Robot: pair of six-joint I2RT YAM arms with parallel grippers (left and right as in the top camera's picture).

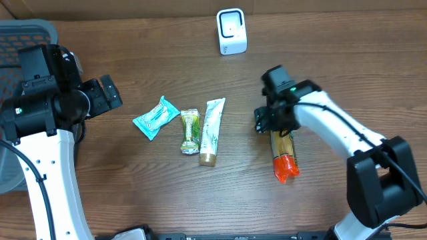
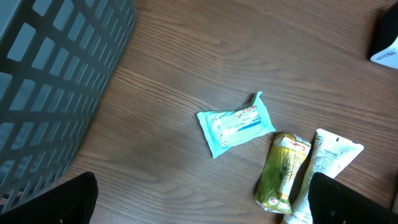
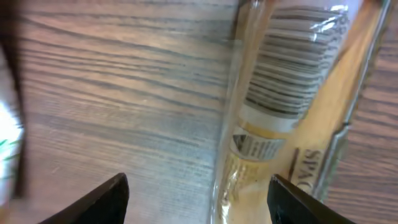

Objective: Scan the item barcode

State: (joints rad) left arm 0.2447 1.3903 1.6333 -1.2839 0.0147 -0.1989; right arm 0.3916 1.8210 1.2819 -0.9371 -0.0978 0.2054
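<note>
Fingers (image 3: pixel 112 202) of the right gripper (image 3: pixel 198 186) stand spread, two dark wedge-shaped tips at 7 and 5 o'clock of the wrist view, pinching nothing. Between and beyond them lies the clear packet (image 3: pixel 273 143), a long glossy film sleeve with pale yellow contents. It reaches under the 5 o'clock finger; whether that tip touches the film cannot be told. Its barcode (image 3: pixel 292 68), black bars on a white label, faces up at 1 o'clock from the gap.

From overhead the packet runs toward 6 o'clock from the gripper and ends in a crinkled orange-red tip, flat on the wood-grain table (image 1: pixel 133 187).

The left gripper (image 2: pixel 202 186) also has its dark fingers spread wide, holding nothing. At 12 o'clock from it lies a teal pillow-shaped sachet (image 2: pixel 236 123); at 3 o'clock, a crumpled green-gold wrapper (image 2: pixel 283 171) touches a flat white tube (image 2: pixel 329 155). A grey plastic lattice basket (image 2: pixel 56 81) fills 10 o'clock.

A boxy white scanner (image 1: pixel 231 31) stands at 11 o'clock from the right gripper, well apart from the packet.
</note>
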